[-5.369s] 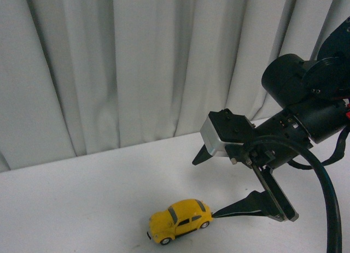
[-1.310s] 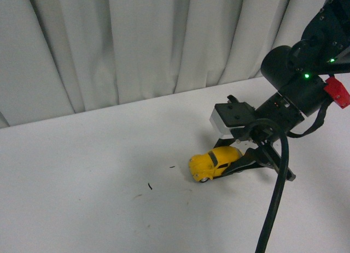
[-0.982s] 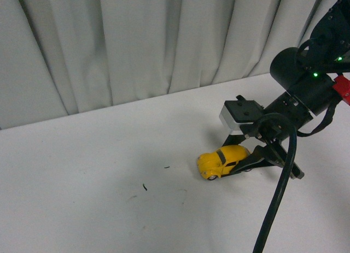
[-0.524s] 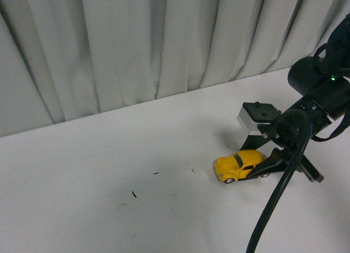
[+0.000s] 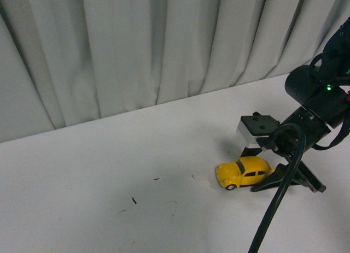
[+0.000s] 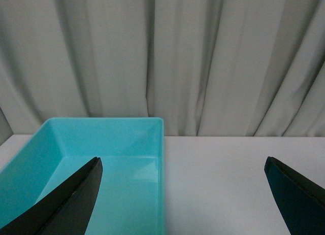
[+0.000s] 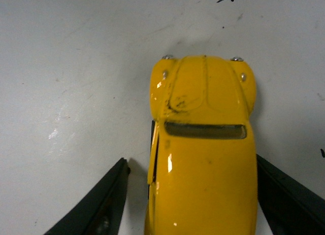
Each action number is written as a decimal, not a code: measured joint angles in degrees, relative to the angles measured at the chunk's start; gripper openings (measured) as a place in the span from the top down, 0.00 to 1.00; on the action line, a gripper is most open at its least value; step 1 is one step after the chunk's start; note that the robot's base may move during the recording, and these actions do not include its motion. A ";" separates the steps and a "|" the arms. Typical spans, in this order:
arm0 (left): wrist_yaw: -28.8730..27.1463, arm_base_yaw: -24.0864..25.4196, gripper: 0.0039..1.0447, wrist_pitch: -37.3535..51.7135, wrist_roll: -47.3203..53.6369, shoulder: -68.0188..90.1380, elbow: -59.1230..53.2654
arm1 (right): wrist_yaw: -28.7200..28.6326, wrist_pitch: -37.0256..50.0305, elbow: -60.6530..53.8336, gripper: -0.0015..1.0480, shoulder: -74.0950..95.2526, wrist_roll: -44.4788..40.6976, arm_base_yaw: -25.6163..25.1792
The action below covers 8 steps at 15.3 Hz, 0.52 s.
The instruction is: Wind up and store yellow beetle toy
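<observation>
The yellow beetle toy [image 5: 244, 173] stands on its wheels on the white table [image 5: 109, 171], nose to the left in the front view. My right gripper [image 5: 249, 171] is open and low over the table, one finger on each side of the toy's rear half. The right wrist view looks down on the toy's roof and hood [image 7: 203, 159]. There my right gripper [image 7: 192, 160] shows a gap beside the toy at one finger, while the other finger [image 7: 284, 194] lies close against its side. My left gripper [image 6: 183, 160] is open and holds nothing.
A teal bin [image 6: 101, 138] stands open against the white curtain [image 6: 203, 57] in the left wrist view, below one left finger. A few small dark specks [image 5: 133, 200] lie on the table left of the toy. A black cable [image 5: 273, 209] hangs from the right arm.
The right gripper and the toy have shifted right across the table, away from the specks. The near finger now stands a little off the toy's side.
</observation>
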 joint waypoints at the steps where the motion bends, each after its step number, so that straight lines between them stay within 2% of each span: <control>1: 0.02 0.00 0.06 0.00 0.00 0.00 0.00 | 0.17 -0.37 -0.13 0.27 0.00 -0.17 0.00; 3: 0.02 0.00 0.06 0.00 0.00 0.00 0.00 | 0.20 -0.35 -0.13 0.07 0.00 -0.26 -0.04; 8: 0.02 0.00 0.06 0.00 0.00 0.00 0.00 | 0.22 -0.22 -0.13 0.06 0.00 -0.24 0.00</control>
